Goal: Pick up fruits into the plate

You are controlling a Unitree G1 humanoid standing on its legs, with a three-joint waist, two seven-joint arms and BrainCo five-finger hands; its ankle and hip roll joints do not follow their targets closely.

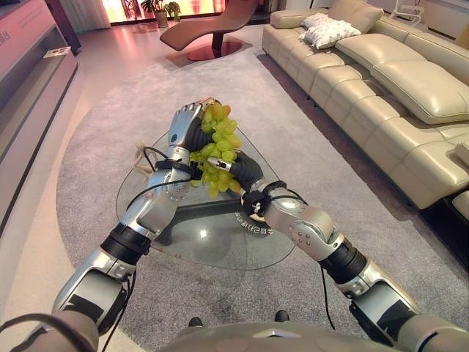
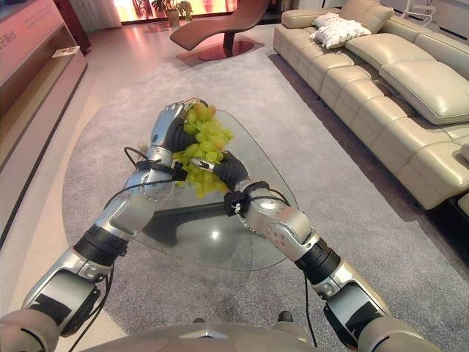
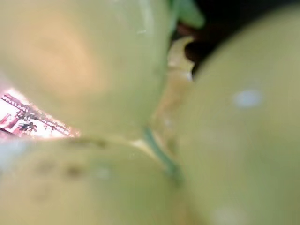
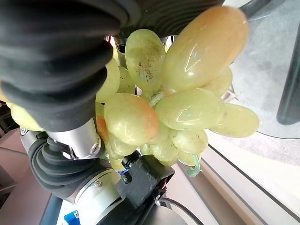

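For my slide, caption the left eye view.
Both hands, left and right, cradle green grapes above a glass table.

Both silver-grey arms reach forward toward twelve o'clock and meet. The left hand stands at eleven o'clock, fingers raised. The right hand, under its dark ribbed cover, angles in from four o'clock.

A rounded triangular glass coffee table on a dark base stood on a round grey carpet. To the right ran a long cream leather sofa with a white patterned cushion, and a brown curved lounge chair stood at the far end near potted green plants.
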